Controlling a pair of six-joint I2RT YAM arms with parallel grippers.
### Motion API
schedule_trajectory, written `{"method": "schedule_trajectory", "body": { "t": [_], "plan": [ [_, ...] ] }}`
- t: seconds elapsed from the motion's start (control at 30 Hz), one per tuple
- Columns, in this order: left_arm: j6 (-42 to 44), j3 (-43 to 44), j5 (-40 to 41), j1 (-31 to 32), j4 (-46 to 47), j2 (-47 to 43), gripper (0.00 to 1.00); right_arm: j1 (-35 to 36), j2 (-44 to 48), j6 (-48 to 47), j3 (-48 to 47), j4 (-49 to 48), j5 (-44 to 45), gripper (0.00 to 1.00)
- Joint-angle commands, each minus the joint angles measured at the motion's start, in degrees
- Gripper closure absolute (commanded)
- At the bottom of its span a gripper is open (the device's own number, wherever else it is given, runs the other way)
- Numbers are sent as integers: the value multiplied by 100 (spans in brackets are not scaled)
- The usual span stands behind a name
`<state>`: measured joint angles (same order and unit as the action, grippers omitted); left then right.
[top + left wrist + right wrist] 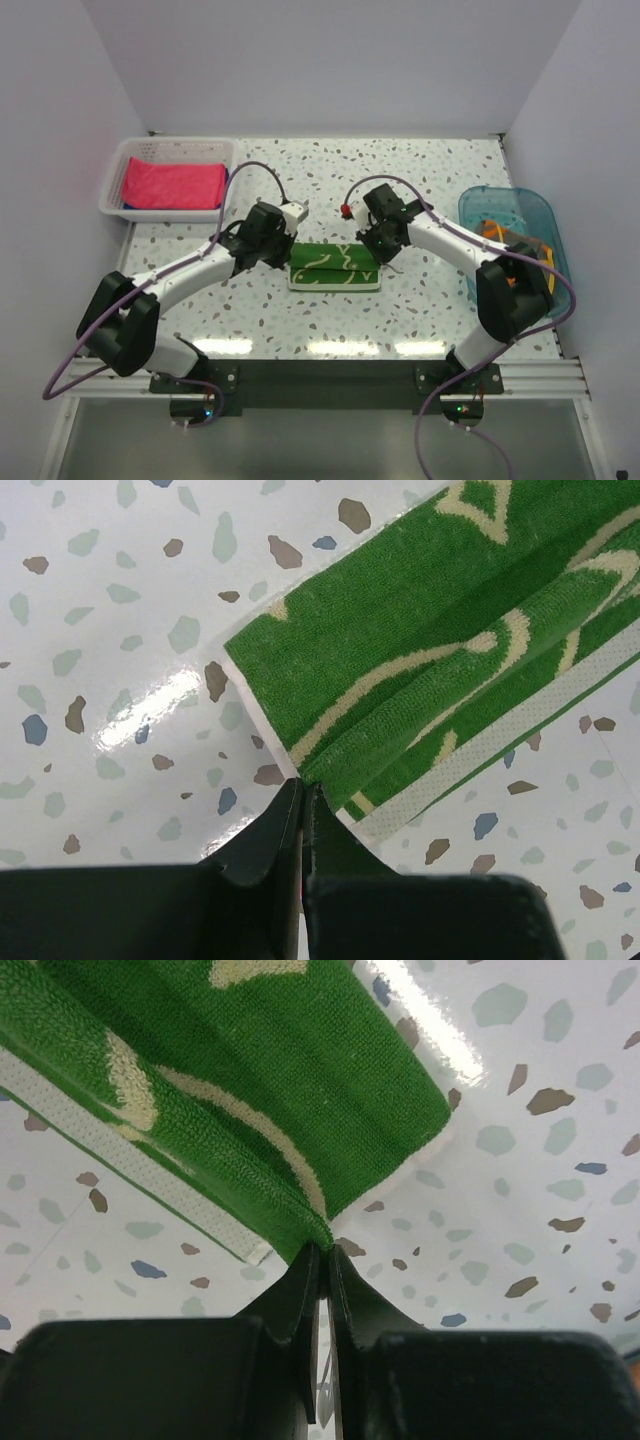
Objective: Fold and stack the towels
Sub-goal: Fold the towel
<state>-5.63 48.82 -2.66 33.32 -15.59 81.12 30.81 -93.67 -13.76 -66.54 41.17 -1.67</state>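
A green towel (333, 268) with a yellow pattern lies folded into a long strip at the middle of the table. My left gripper (291, 243) is at the strip's left end. In the left wrist view its jaws (302, 785) are shut on the corner of the green towel (400, 640), and a raised fold runs into the tips. My right gripper (372, 250) is at the right end. In the right wrist view it (322, 1250) pinches the gathered corner of the towel (300, 1070). A pink towel (172, 184) lies in the basket.
The white slotted basket (113, 180) stands at the back left. A clear blue tub (470, 205) at the right holds a dark cloth with orange trim (505, 240). White walls close in the table at the back and on both sides.
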Motion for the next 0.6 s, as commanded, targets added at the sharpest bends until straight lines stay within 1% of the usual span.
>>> {"method": "schedule_trajectory", "body": {
  "t": [0.0, 0.2, 0.57],
  "plan": [
    [-149, -83, 99, 17, -102, 79, 100, -5, 130, 216, 159, 181, -44, 96],
    [-290, -188, -77, 87, -119, 211, 100, 4, -55, 242, 177, 172, -79, 96],
    [-316, -197, 37, 113, -268, 264, 100, 22, -143, 304, 177, 234, -149, 96]
  ]
}}
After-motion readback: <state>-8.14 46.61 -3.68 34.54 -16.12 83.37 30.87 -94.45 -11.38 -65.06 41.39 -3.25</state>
